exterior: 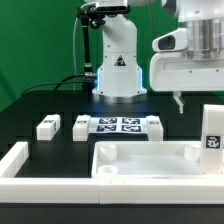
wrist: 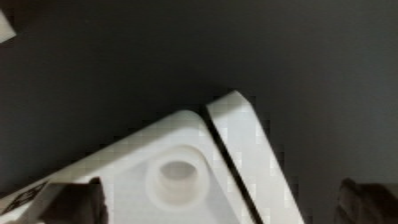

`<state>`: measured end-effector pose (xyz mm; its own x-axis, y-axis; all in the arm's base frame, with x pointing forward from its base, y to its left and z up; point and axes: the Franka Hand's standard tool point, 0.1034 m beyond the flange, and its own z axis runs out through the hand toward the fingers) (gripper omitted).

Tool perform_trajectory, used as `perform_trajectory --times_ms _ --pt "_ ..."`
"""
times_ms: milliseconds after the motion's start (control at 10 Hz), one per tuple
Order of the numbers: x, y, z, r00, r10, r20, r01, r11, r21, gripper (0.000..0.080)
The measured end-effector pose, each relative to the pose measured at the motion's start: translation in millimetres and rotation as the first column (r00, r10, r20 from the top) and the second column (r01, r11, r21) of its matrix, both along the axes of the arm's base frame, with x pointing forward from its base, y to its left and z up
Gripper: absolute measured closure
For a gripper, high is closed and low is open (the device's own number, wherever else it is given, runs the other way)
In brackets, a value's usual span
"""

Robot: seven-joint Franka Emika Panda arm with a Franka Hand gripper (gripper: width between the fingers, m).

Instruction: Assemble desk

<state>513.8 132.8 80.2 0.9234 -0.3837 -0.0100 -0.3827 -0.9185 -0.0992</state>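
Observation:
The desk top (exterior: 140,170), a wide white tray with a raised rim, lies at the front of the black table. Three small tagged legs (exterior: 47,127) (exterior: 82,127) (exterior: 152,125) lie behind it. A taller tagged leg (exterior: 212,132) stands at the exterior view's right. My gripper (exterior: 183,100) hangs open above the desk top's right end, holding nothing. In the wrist view a corner of the desk top (wrist: 143,160) with a round socket (wrist: 178,176) lies below the open gripper (wrist: 214,206). The dark fingers (wrist: 63,205) frame that corner.
The marker board (exterior: 118,126) lies flat between the legs. White border rails (exterior: 20,160) run along the exterior view's left and front. The arm's white base (exterior: 118,65) stands at the back. A narrow white strip (wrist: 249,150) lies against the desk top's corner.

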Motion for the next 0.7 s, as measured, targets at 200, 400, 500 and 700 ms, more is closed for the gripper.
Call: perform_trajectory --times_ms 200,400,500,700 --pt "1.2 -0.9 0.9 0.992 0.128 0.010 -0.128 0.992 -0.004 0.0150" --pt "0.8 -1.9 0.1 0.968 0.249 0.020 -0.248 0.969 -0.010 0.0150" --pt "-1.2 -4.9 -1.8 0.946 0.323 0.023 -0.323 0.946 -0.015 0.0150" --pt "-29.3 -40.8 -17.0 0.869 0.494 -0.002 -0.494 0.869 -0.024 0.0150"
